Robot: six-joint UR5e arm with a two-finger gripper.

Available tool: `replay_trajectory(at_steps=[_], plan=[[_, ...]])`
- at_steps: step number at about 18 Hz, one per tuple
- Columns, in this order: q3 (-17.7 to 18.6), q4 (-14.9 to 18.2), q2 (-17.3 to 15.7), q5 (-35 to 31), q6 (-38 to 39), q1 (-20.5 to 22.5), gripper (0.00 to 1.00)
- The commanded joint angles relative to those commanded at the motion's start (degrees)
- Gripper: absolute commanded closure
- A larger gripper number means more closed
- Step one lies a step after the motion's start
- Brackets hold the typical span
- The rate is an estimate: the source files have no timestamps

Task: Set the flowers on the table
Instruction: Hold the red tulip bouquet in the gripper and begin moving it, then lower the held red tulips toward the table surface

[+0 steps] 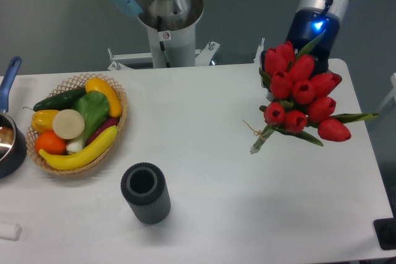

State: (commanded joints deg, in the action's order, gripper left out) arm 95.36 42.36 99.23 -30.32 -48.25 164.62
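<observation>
Hand [296, 66] hidden behind flowers [301, 91], above table [210, 153]

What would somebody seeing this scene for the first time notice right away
The bunch of red tulips stands out most, at the right side of the white table, right in front of the robot's gripper, which the blooms hide. Next comes the wicker basket of colourful fruit and vegetables at the left edge, with a yellow banana along its front. A dark ribbed vase stands upright and empty near the front, between them.
</observation>
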Motion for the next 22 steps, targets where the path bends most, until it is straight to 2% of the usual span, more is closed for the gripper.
replay_trajectory(at_steps=[8, 13, 22], plan=[[-0.35, 0.09, -0.79, -1.23, 0.35, 0.7, 0.58], [-1.75, 0.17, -0.88, -13.08, 0.0, -0.44, 0.6], [-0.97, 0.35, -0.09, -29.87, -2.36, -7.64, 0.62]])
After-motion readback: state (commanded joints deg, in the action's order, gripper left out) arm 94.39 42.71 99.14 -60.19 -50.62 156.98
